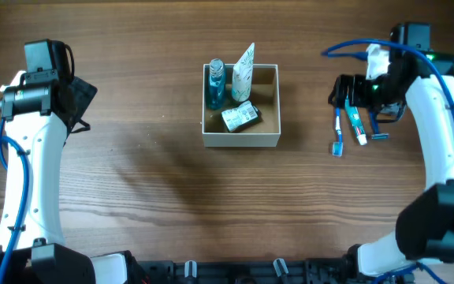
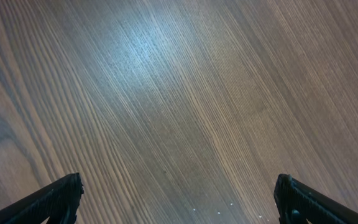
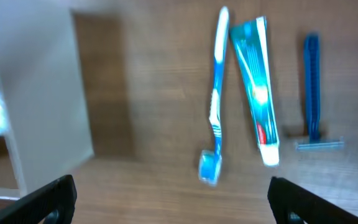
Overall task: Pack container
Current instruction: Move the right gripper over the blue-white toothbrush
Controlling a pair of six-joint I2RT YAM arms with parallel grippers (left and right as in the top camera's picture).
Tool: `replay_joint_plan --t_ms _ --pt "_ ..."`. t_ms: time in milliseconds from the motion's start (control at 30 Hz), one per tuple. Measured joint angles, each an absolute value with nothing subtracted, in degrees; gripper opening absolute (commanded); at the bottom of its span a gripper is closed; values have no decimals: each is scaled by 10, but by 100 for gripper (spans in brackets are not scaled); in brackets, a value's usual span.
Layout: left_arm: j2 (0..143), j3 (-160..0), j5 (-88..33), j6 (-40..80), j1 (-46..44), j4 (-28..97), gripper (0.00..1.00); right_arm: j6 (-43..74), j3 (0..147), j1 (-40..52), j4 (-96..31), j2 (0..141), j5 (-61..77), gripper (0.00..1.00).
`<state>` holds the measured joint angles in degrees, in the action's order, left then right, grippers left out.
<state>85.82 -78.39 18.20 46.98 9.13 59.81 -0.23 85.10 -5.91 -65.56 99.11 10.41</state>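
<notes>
The container (image 1: 240,140), a white-walled square box with a tan inside, stands mid-table. In it are a blue bottle (image 1: 215,83), a white tube (image 1: 243,71) and a small wrapped packet (image 1: 240,117). To its right a blue toothbrush (image 1: 338,132), a toothpaste tube (image 1: 357,126) and a blue razor (image 1: 377,131) lie on the wood. My right gripper (image 1: 344,93) hovers open well above them. In its wrist view the toothbrush (image 3: 215,106), toothpaste (image 3: 257,87) and razor (image 3: 312,87) lie ahead of the right gripper (image 3: 173,199), with the container wall (image 3: 42,106) at left. My left gripper (image 1: 81,99) is open far left.
The left wrist view shows only bare wooden table (image 2: 179,93) between the wide-apart fingertips of the left gripper (image 2: 179,202). Blue cables (image 1: 353,49) run along the right arm at the back right.
</notes>
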Motion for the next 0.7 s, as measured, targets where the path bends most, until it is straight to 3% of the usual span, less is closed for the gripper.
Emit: replay_joint_plan --t_ms 700 --pt "858 -784 182 470 91 598 100 34 851 -19 -630 1133 31 100"
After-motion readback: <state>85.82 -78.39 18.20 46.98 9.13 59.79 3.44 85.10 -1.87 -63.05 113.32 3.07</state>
